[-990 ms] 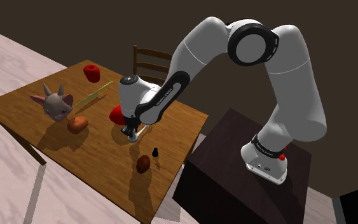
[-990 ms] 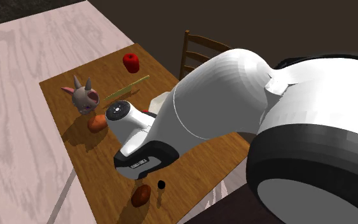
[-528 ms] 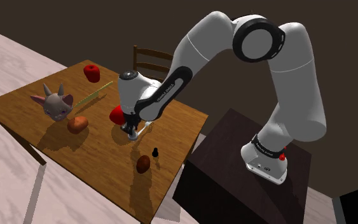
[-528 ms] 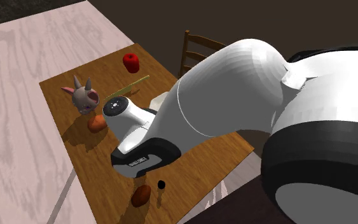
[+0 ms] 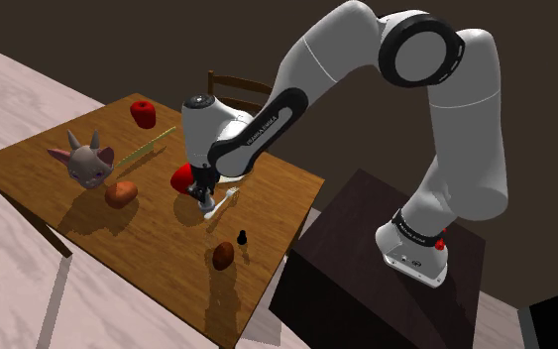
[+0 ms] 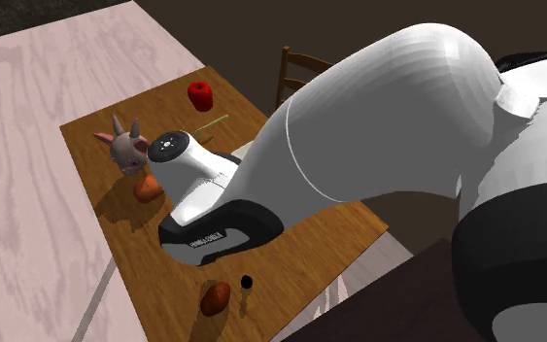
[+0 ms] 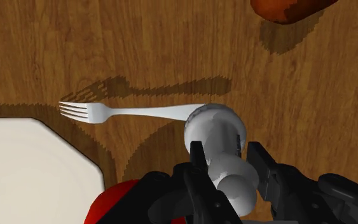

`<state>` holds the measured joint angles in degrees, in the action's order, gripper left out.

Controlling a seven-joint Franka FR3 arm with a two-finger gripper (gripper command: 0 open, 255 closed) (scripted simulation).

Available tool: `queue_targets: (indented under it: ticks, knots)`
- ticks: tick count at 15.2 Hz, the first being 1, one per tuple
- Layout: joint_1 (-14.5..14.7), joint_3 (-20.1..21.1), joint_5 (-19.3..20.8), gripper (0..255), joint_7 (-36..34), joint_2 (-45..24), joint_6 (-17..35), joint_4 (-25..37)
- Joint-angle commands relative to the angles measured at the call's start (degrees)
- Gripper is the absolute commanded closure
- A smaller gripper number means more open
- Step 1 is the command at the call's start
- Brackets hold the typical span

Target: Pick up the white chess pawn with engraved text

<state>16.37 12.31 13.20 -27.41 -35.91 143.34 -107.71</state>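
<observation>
Risen slightly, tool (image 7: 226, 151) clasps white pawn (image 7: 217, 130) near plate (image 7: 31, 172).

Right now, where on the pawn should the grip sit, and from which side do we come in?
Take the pawn at the narrow stem under its round head, coming straight down from above. It stands upright on a wide base, so the stem is its slimmest part, and a high grip stays off the fork by the base. The gripper clasps it there.
</observation>
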Motion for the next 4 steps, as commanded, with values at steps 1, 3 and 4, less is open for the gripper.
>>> queue_targets:
  ticks: [1,3,4]
  knots:
    - [-0.31,0.33,-0.38,255,0.33,1.26,-1.08,-0.18]
    - [-0.44,0.51,-0.59,255,0.47,1.95,-1.66,-0.29]
    - [-0.44,0.51,-0.59,255,0.47,1.95,-1.66,-0.28]
